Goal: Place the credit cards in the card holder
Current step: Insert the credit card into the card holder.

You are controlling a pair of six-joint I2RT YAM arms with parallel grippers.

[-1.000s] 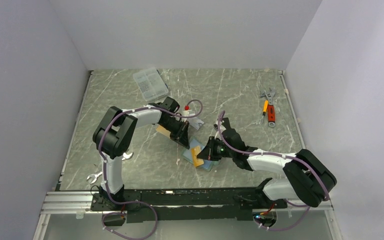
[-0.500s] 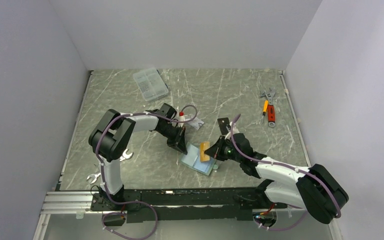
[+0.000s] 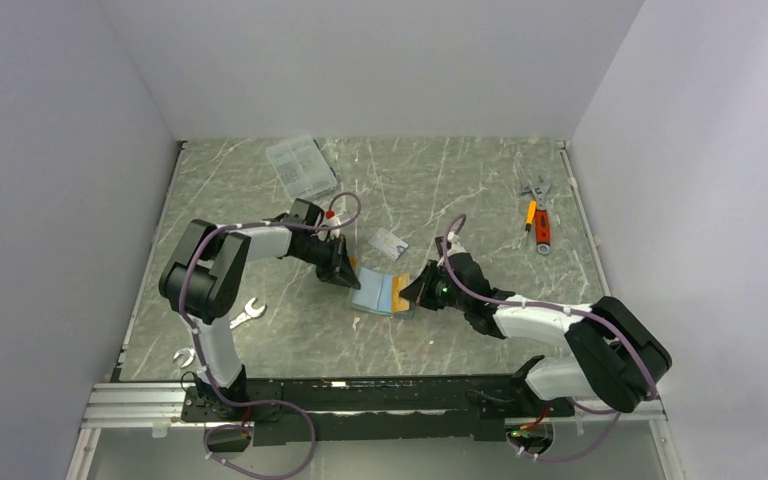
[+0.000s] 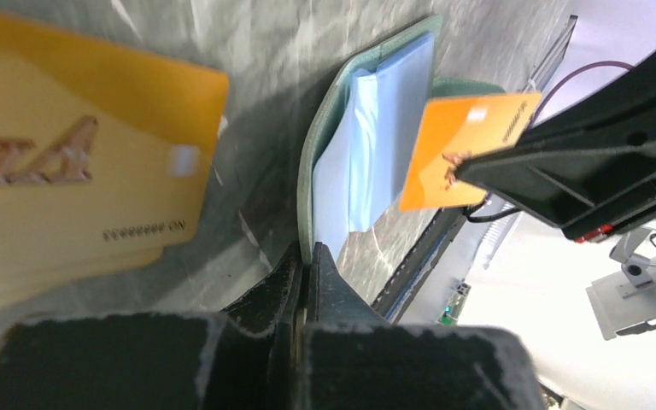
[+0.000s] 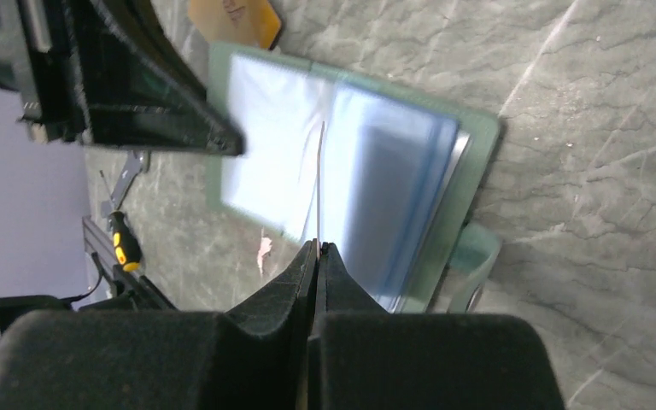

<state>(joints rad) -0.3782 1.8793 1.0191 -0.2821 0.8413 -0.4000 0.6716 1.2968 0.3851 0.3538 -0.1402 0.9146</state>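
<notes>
Inserting orange card (image 3: pixel 398 291): right gripper (image 3: pixel 413 293) clamped on it, edge-on above card holder (image 3: pixel 368 293); left gripper (image 3: pixel 351 279) pinched shut on card holder's rim. Best: align with blue pocket (image 5: pixel 393 179), slide shallow.

The middle of the table is crowded. The left gripper (image 3: pixel 349 279) pinches the wallet (image 3: pixel 370 291) by its left edge. The right gripper (image 3: pixel 413 293) holds an orange card (image 3: pixel 398 290) over its open pages, with hardly a gap between the two. A silvery card (image 3: pixel 390 243) lies just beyond. Spanners (image 3: pixel 247 313) sit toward the near left corner, a clear box (image 3: pixel 300 167) far left and hand tools (image 3: pixel 537 218) far right. The far middle lies bare.
</notes>
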